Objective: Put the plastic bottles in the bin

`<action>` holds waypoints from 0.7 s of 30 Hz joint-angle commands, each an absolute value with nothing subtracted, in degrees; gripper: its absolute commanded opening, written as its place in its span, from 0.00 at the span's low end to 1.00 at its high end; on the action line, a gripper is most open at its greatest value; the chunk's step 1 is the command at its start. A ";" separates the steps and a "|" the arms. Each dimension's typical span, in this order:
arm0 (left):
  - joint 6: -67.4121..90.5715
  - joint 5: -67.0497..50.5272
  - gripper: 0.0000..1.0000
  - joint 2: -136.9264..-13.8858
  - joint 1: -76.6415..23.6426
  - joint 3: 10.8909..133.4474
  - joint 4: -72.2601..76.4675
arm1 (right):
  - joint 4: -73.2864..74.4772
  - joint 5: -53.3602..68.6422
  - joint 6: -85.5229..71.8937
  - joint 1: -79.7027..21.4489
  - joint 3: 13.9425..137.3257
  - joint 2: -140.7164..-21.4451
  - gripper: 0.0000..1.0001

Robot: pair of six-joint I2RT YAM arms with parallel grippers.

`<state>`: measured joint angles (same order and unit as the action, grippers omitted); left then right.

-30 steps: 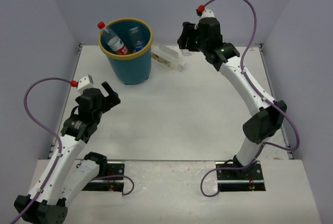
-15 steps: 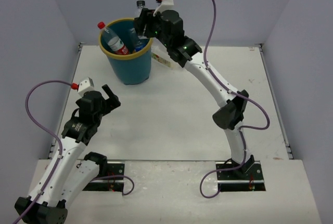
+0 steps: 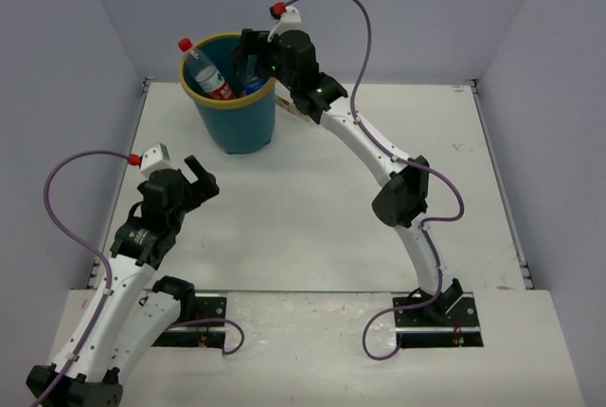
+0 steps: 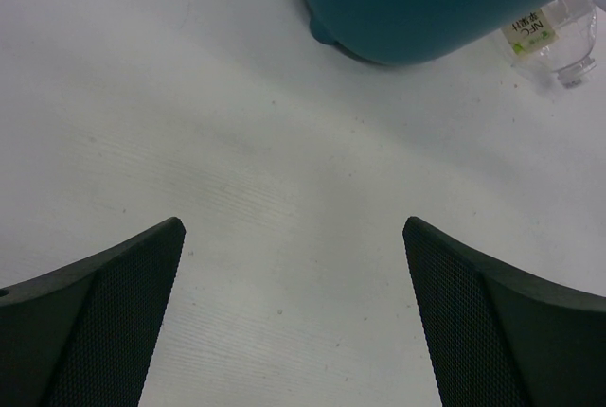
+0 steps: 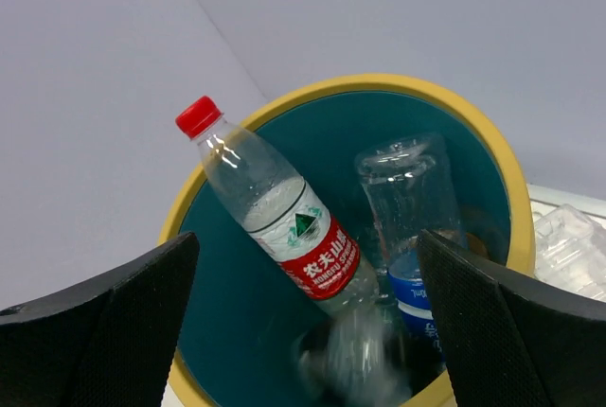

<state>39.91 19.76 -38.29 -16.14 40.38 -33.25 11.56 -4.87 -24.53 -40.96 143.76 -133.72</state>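
Hovering above the bin [image 3: 237, 128], the right claw [image 5: 308, 237] has both fingers spread wide with nothing between them: open, empty. The right arm reaches across the table [image 3: 331, 208] to the far left corner, where the bin stands upright near the back wall.

Bin contents, right wrist view:
- red-label bottle [image 5: 289, 227]: clear with a red cap, leaning on the left inner wall, its cap sticking out above the yellow rim.
- blue-label bottle [image 5: 409, 208]: clear, to the right of the first. Its wide end appears to be up, at about rim level, with the label lower down.
- blurred bottle [image 5: 355, 360]: low in the bin, right under the claw. It is clear with a dark patch at one end, and too smeared to tell how it lies.

Outside the bin, one clear bottle [image 4: 554, 33] with a pale label lies on the table just beside the bin, on its right and toward the back. The overhead view shows the right arm covering most of it. Whether it touches the bin, cannot tell.

Left claw [image 4: 294, 227]: fingers wide apart, nothing held, open. It is held over the near-left part of the table, well apart from the bin, and points toward the bin's base.
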 commanded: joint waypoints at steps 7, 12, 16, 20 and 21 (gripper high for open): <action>39.73 19.51 1.00 -37.35 -15.91 40.01 -30.43 | 16.46 -1.67 -14.95 -38.66 141.67 -122.91 0.99; 39.64 19.17 1.00 -37.39 -15.91 39.82 -30.24 | 19.71 7.33 -14.91 -30.19 130.17 -117.86 0.99; 39.64 19.07 1.00 -38.05 -15.91 39.46 -29.71 | 20.22 10.80 -6.47 -25.68 121.24 -116.55 0.99; 39.46 19.03 1.00 -39.25 -15.91 40.15 -29.86 | 25.38 4.45 5.87 -25.49 120.97 -121.19 0.99; 39.46 19.17 1.00 -39.50 -15.91 40.33 -29.93 | 27.47 3.18 8.41 -25.49 122.07 -122.94 0.99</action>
<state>39.88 19.43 -38.44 -16.14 40.23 -32.15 19.65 5.87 -7.29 -23.31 121.60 -117.74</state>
